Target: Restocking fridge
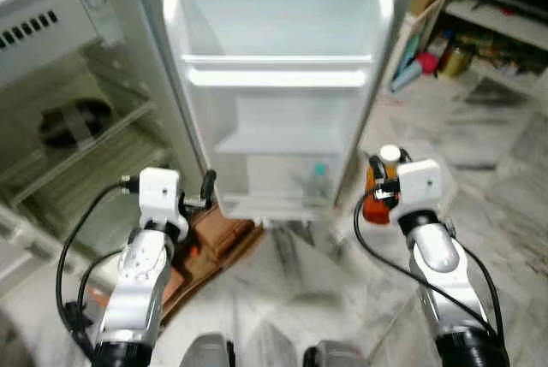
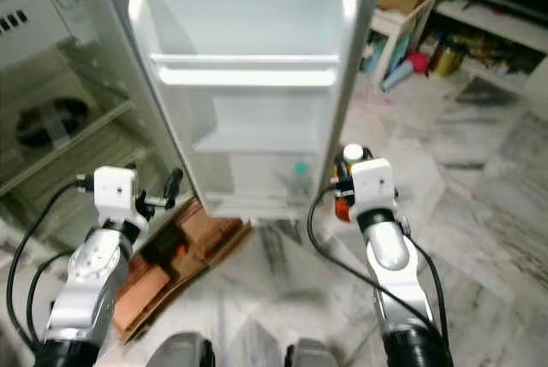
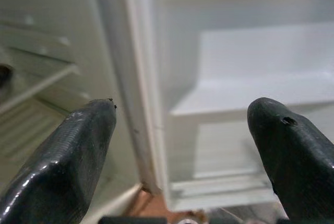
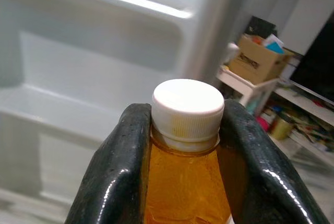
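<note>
Nearest, the right gripper [image 4: 185, 145] is clenched on the orange bottle [image 4: 185, 182]: its two black fingers [image 4: 117, 172] are pressed against the neck just under the white cap [image 4: 188, 106], with the amber body held between them. The left gripper [image 3: 180, 145] is released, its fingers [image 3: 68, 156] spread wide with nothing between them.

Beyond the fingertips of both grippers the fridge [image 1: 274, 85] is seen with its door [image 1: 60, 119] swung wide, the lit shelves [image 1: 278, 76] well ahead of the bottle. A flattened cardboard box [image 1: 210, 243] lies on the marble floor [image 1: 505, 179], below and ahead of the left fingers.

The grip is judged high and narrow; a jolt during approach could let the bottle swing or slip from between the fingers. The shelf lip could also be struck by the bottle's base if it is carried in too low.
</note>
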Motion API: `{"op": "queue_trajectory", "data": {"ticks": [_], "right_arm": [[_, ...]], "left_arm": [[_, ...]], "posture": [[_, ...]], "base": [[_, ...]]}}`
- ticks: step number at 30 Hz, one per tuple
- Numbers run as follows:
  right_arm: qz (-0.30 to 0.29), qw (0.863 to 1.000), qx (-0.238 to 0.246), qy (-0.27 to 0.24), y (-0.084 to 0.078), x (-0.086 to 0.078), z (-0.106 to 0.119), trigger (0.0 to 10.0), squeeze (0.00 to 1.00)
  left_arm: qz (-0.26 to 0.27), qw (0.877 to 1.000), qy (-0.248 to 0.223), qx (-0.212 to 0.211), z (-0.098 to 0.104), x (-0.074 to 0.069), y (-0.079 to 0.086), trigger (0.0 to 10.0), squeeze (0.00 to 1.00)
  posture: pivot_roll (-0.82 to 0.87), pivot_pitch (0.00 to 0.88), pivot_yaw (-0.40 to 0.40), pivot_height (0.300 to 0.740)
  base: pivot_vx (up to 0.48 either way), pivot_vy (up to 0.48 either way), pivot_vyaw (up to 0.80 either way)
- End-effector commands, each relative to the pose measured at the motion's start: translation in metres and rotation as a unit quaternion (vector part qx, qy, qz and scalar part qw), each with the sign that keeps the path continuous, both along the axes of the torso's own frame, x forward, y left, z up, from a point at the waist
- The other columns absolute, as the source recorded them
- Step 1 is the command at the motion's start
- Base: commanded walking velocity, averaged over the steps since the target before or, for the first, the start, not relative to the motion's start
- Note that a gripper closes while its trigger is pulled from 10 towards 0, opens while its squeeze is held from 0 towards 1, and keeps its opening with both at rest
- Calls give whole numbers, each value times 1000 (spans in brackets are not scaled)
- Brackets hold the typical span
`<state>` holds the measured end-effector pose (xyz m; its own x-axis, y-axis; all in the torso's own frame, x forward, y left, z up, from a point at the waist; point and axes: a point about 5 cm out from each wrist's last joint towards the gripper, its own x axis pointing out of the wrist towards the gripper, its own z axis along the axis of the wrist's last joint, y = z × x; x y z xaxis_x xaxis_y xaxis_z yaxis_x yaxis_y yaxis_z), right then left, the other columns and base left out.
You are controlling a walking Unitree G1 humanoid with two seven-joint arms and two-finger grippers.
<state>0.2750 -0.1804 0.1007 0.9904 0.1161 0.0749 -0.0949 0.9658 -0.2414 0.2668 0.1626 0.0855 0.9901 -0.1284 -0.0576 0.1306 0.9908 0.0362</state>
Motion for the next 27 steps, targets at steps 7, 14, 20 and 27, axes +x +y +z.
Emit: {"op": "queue_trajectory", "data": {"ticks": [7,14,20,27], "right_arm": [[18,1000,11,-21,12,5,10,10000,0],[18,1000,8,-22,12,4,10,10000,0],[21,999,19,-20,14,5,9,10000,0],[20,999,22,-16,14,5,9,10000,0]], "left_arm": [[15,1000,0,9,0,1,9,10000,0],[13,1000,1,5,-1,-2,3,10000,0],[12,1000,-2,4,-1,-1,2,10000,0],[12,1000,-3,4,0,-1,2,10000,0]], "posture": [[72,99,-13,740],[73,102,-12,740],[74,101,-13,740],[73,104,-13,740]], "base": [[366,309,0],[0,0,0],[0,0,0],[0,0,0]]}}
